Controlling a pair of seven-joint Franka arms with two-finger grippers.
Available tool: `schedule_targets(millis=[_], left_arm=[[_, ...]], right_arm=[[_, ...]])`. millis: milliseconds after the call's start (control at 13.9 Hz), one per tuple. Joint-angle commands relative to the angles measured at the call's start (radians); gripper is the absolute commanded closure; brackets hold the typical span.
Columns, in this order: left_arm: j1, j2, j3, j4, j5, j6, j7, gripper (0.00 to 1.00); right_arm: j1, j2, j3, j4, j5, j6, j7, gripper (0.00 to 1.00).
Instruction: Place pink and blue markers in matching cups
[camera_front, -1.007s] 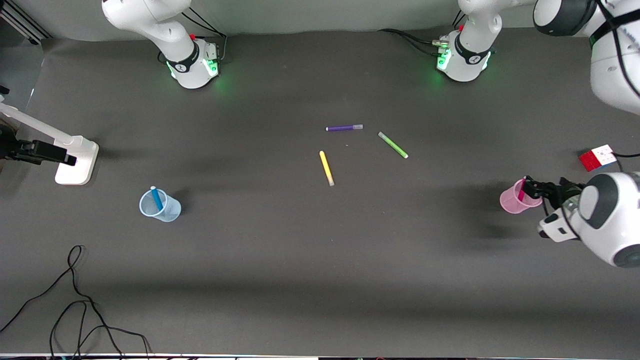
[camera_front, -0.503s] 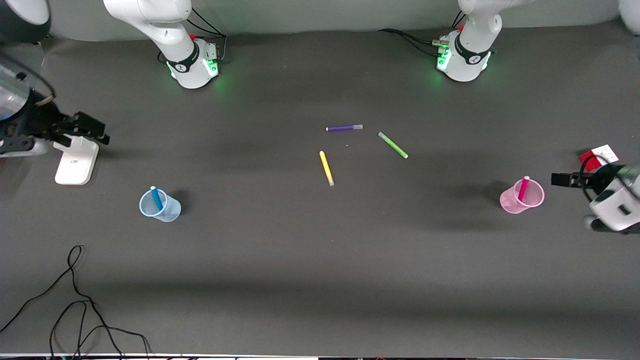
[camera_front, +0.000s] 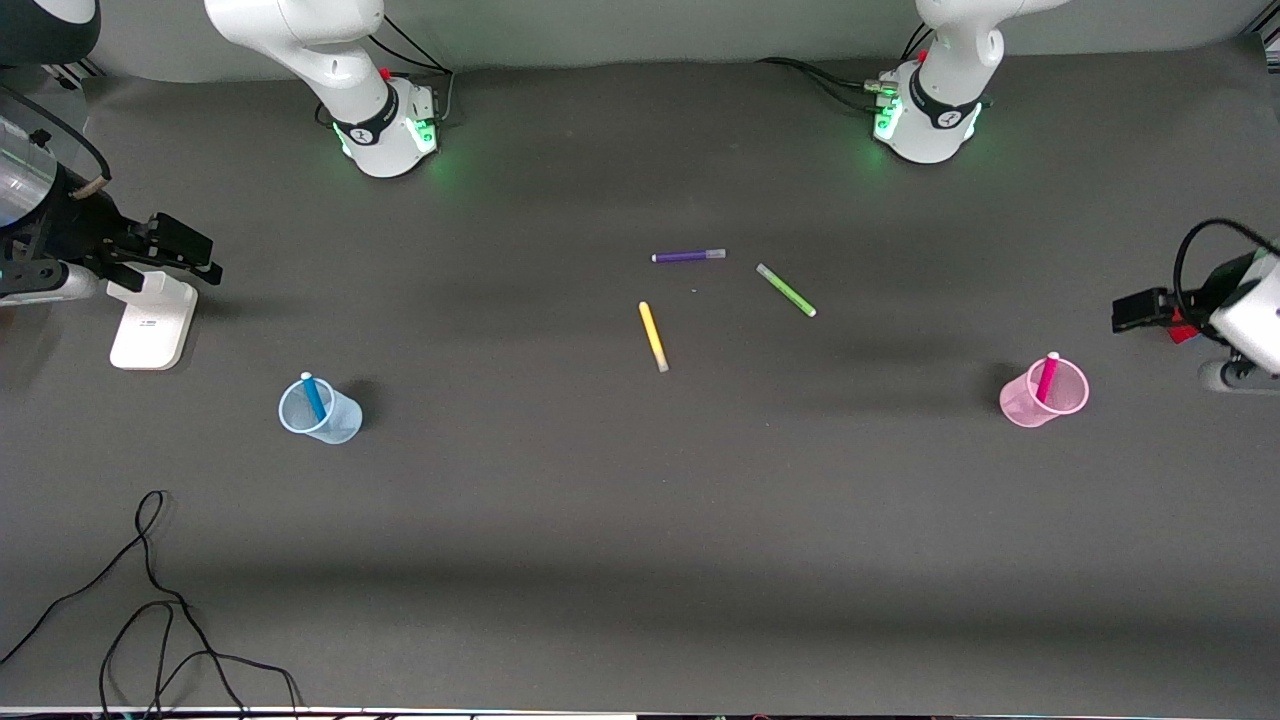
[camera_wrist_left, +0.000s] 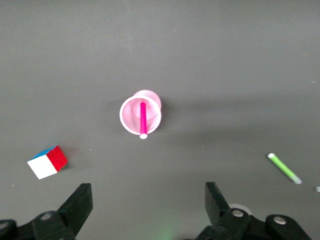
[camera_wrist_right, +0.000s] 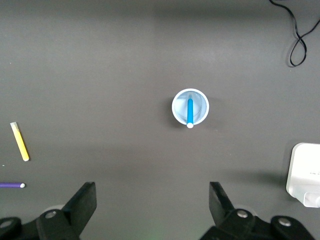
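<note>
Seen from the high front camera, swept from the right arm's end of the dark grey bench (camera_front: 640, 520) to the left arm's end. At the right arm's end, right gripper (camera_front: 185, 255) raised over a white stand (camera_front: 150, 320), fingers spread wide and empty, as shown in the right wrist view (camera_wrist_right: 150, 210). Nearer the camera, pale blue cup (camera_front: 320, 410) upright on the bench, blue marker (camera_front: 313, 396) leaning inside it with pale cap poking above the rim; same cup (camera_wrist_right: 190, 106) and marker (camera_wrist_right: 190, 112) seen from straight above in the right wrist view. Loose black cable (camera_front: 150, 590) coiled nearest the camera. Mid-bench, lying flat and apart: yellow marker (camera_front: 653, 337), purple marker (camera_front: 689, 256) closer to the robot bases, light-green marker (camera_front: 786, 290) beside it. Toward the left arm's end, pink cup (camera_front: 1043, 394) upright, pink marker (camera_front: 1046, 377) leaning inside; both (camera_wrist_left: 140, 116) (camera_wrist_left: 142, 118) visible in the left wrist view, with a colour cube (camera_wrist_left: 47, 162) near. Left gripper (camera_front: 1140, 310) up in the air at the bench's edge, fingers spread wide, holding nothing (camera_wrist_left: 145, 210).
</note>
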Motion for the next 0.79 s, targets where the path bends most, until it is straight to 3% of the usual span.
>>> schedule_targets(millis=[0,144,719], left_arm=[[-0.131,-0.081,0.09,-0.053,-0.026,0.022,-0.051,0.0],[-0.221,-0.09,0.152,-0.05,-0.028,0.017,-0.078,0.0],[-0.212,-0.098,0.153,-0.05,-0.052,0.022,-0.066,0.0]], right_arm=[[0.023,0.044,-0.021,0.071,0.007,-0.033,0.012,0.0],[0.017,0.044,-0.019,0.074,0.032,-0.037,0.012,0.0],[-0.011,0.042,-0.007,0.079,0.038,-0.062,0.015,0.0]])
